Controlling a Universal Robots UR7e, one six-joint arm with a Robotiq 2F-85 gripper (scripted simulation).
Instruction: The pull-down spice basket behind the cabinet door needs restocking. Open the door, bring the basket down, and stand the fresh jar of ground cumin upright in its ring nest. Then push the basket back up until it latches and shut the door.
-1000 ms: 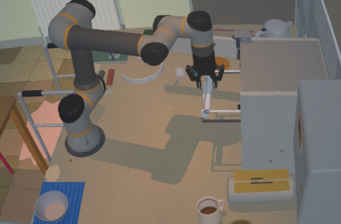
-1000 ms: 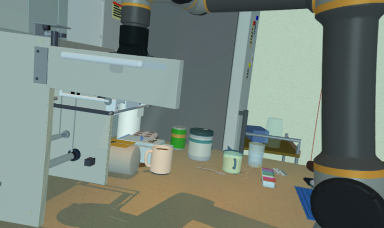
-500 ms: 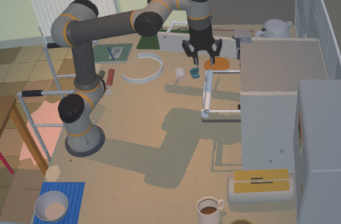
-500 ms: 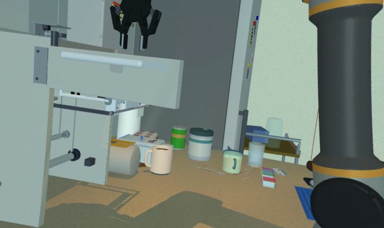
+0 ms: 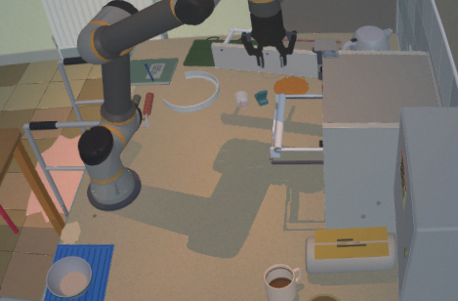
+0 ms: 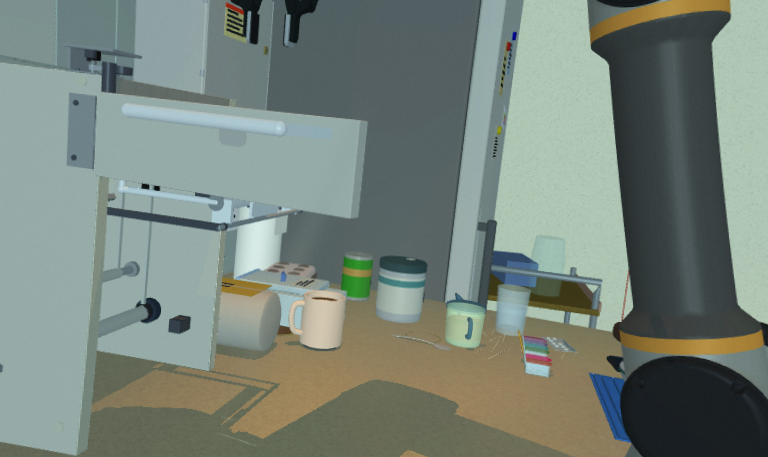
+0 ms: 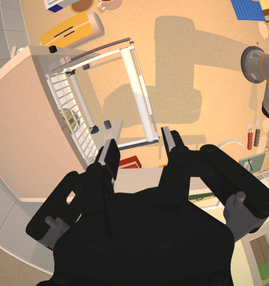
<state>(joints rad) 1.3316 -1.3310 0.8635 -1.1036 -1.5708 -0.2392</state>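
The pull-down basket's white tubular frame (image 5: 280, 128) (image 7: 137, 96) sticks out from the front of the grey cabinet (image 5: 374, 122), and its wire grid (image 7: 71, 112) sits against the cabinet's face with a labelled jar behind it. The cabinet door (image 5: 261, 57) (image 6: 226, 152) stands swung open, with its long bar handle facing out. My gripper (image 5: 271, 60) (image 6: 271, 33) (image 7: 139, 149) hangs higher than the open door's top edge, off to one side of it, open and empty. I cannot tell which jar on the table is the cumin; a small pale jar (image 5: 241, 98) lies left of the frame.
The open door's top edge lies lower than the fingers, off to one side. An orange disc (image 5: 291, 86), a teal object (image 5: 261, 97) and a white curved band (image 5: 193, 93) lie near the frame. A mug (image 5: 280, 282), a bread box (image 5: 350, 251) and a tall grey unit (image 5: 435, 195) fill the front right.
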